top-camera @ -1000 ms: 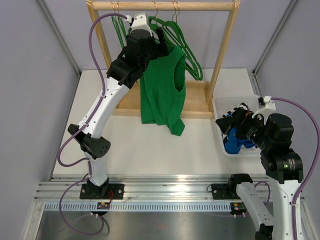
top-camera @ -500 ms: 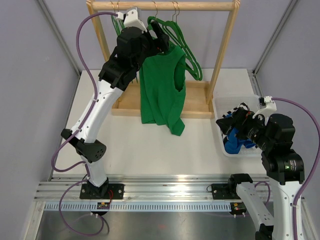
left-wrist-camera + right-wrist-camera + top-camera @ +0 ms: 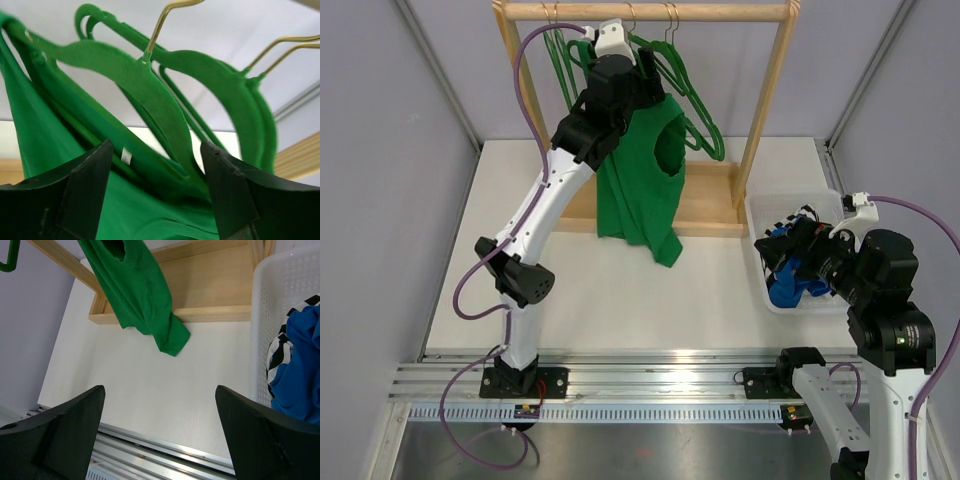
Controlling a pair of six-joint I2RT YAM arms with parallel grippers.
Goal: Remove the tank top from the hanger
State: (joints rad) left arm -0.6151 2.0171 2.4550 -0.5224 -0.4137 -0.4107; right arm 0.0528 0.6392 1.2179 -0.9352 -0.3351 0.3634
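The green tank top (image 3: 640, 180) hangs from a green hanger (image 3: 692, 108) on the wooden rack's rail (image 3: 720, 12). Its lower corner droops over the rack base. My left gripper (image 3: 646, 82) is raised at the top's shoulder. In the left wrist view it (image 3: 156, 150) is open, and the tank top's fabric (image 3: 145, 215) and the hanger's arm (image 3: 150, 85) lie between the jaws. My right gripper (image 3: 788, 252) hangs low at the right. In the right wrist view it (image 3: 159, 390) is open and empty above bare table, with the tank top (image 3: 137, 295) far ahead.
Several more green hangers (image 3: 235, 85) hang on the same rail. The rack's wooden base (image 3: 710, 200) lies on the table behind. A white basket (image 3: 757, 215) at the right holds blue and striped clothes (image 3: 790, 285).
My left arm has moved slightly to the right, and the tank top hangs about where it was. The right arm has barely moved.
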